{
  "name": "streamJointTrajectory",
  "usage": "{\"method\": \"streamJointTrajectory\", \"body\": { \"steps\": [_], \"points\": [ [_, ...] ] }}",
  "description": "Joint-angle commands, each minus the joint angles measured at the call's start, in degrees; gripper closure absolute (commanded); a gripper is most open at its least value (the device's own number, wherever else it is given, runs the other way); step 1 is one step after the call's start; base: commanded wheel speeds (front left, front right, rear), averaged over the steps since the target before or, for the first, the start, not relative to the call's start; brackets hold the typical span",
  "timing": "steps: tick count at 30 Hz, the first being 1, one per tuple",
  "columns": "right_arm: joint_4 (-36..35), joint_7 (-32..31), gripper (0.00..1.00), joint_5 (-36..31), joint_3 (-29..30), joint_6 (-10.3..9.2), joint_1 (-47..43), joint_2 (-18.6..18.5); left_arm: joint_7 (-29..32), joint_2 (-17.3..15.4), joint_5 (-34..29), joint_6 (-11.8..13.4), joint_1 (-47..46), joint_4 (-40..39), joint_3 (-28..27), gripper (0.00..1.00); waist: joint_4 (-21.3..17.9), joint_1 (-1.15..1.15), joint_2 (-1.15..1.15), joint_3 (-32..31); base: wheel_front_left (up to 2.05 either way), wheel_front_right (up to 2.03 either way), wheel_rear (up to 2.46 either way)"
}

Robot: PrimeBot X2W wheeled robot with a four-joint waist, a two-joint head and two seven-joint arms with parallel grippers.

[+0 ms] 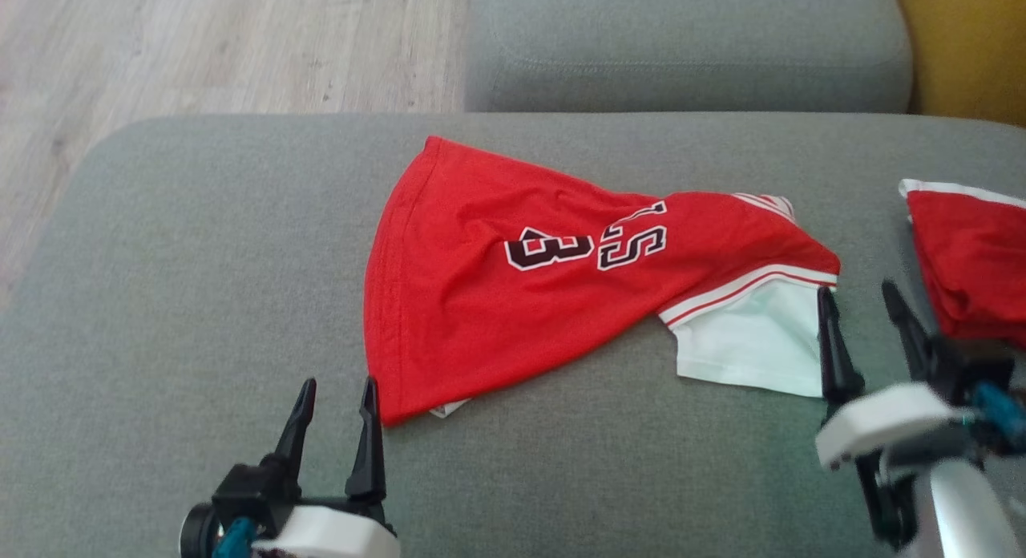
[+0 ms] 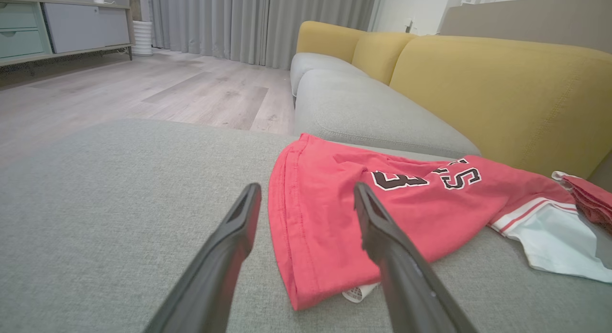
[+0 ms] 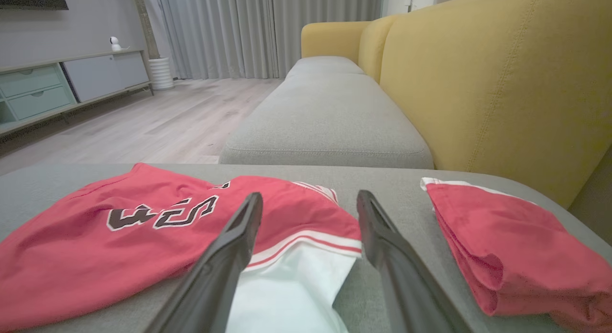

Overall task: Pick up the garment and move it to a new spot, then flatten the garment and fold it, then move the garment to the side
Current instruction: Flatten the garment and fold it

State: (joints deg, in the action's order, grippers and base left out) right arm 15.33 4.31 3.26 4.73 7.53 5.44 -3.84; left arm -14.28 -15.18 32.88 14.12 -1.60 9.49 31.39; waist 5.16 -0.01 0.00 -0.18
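Head view first: how are my arms sitting?

Your left claw (image 1: 339, 382) is low at the near left, fingers pointing up and spread wide, holding nothing. Its right finger is just beside the near corner of the red jersey (image 1: 481, 301). Your right claw (image 1: 856, 289) is at the near right, leaning a little leftward, also wide open and empty.

And the jersey?

You have it lying rumpled on the grey sofa seat (image 1: 200, 261), with a white part showing at its right end, just beside your right claw's left finger. A second red garment (image 1: 970, 253), folded, lies just right of that claw.
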Motion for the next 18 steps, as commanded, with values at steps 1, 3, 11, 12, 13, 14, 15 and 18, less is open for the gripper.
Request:
{"method": "streamJointTrajectory", "body": {
  "steps": [1,3,11,12,13,14,15,18],
  "points": [
    [-2.6,0.6,0.0,-0.2,-0.8,-0.04,1.2,-0.1,-0.5,-0.4,0.2,0.1,-1.7,-1.3,-1.9,0.0,-0.2,0.01,0.0,-0.3,0.0,0.0,0.0],
    [-4.7,0.7,0.0,-0.3,-0.5,-0.04,-1.1,0.5,-0.5,-0.5,0.4,0.2,-1.4,-1.4,-2.1,0.0,-0.3,0.01,0.0,-0.5,0.0,0.0,0.0],
    [-9.1,0.8,0.0,3.1,-4.4,-0.04,-6.9,0.9,-0.5,-0.9,1.3,0.9,0.0,-1.1,-2.8,0.0,-0.7,0.01,0.0,-0.9,0.0,0.0,0.0],
    [-9.3,0.8,0.0,3.3,-4.8,-0.04,-7.2,0.9,-0.5,-1.0,1.4,1.0,0.1,-1.1,-2.9,0.0,-0.7,0.01,0.0,-0.9,0.0,0.0,0.0],
    [-9.3,0.8,0.0,3.6,-5.2,-0.04,-7.4,0.9,-0.5,-1.0,1.4,1.0,0.2,-1.1,-3.0,0.0,-0.7,0.01,0.0,-0.9,0.0,0.0,0.0],
    [-9.4,0.7,0.0,3.8,-5.6,-0.04,-7.6,0.9,-0.5,-1.0,1.5,1.0,0.3,-1.0,-3.0,0.0,-0.6,0.01,0.0,-0.9,0.0,0.0,0.0],
    [-9.4,0.7,0.0,3.9,-5.9,-0.04,-7.7,0.9,-0.5,-1.0,1.5,1.1,0.3,-1.0,-3.1,0.0,-0.6,0.01,0.0,-0.9,0.0,0.0,0.0],
    [-9.3,0.5,0.0,4.2,-6.9,-0.04,-7.9,1.0,-0.5,-1.1,1.5,1.1,0.2,-0.8,-3.0,0.0,-0.5,0.01,0.0,-0.9,0.0,0.0,0.0]
  ]
}}
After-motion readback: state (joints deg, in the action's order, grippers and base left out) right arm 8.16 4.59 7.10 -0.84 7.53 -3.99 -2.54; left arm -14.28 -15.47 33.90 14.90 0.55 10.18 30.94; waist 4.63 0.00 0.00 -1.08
